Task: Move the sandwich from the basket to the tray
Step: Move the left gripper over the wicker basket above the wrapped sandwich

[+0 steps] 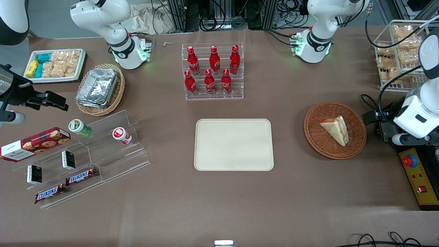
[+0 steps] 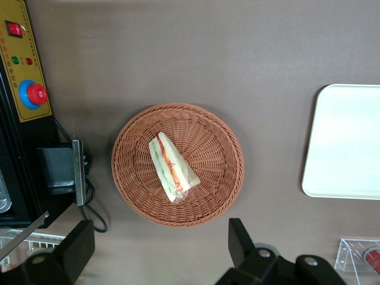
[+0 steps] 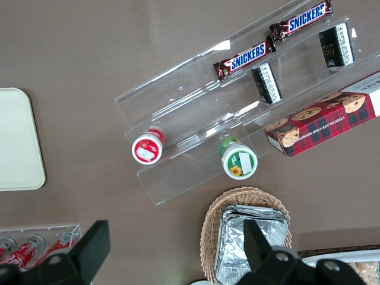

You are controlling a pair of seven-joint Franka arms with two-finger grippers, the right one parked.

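The sandwich (image 1: pixel 336 129), a pale triangular wedge with red, orange and green filling, lies in the round reddish-brown wicker basket (image 1: pixel 315 137) toward the working arm's end of the table. Both show in the left wrist view, the sandwich (image 2: pixel 172 167) lying near the middle of the basket (image 2: pixel 136 190). The cream-beige tray (image 1: pixel 234 144) lies bare at mid-table, beside the basket, and its edge shows in the left wrist view (image 2: pixel 347 142). My left gripper (image 1: pixel 377 116) hangs high above the table by the basket's rim. It is open and empty in the left wrist view (image 2: pixel 157 246).
A clear rack of red bottles (image 1: pixel 213 72) stands farther from the front camera than the tray. A control box with a red button (image 1: pixel 416 175) and a black box (image 2: pixel 56 169) sit beside the basket. A wire rack of snacks (image 1: pixel 399 55) stands near the working arm's base.
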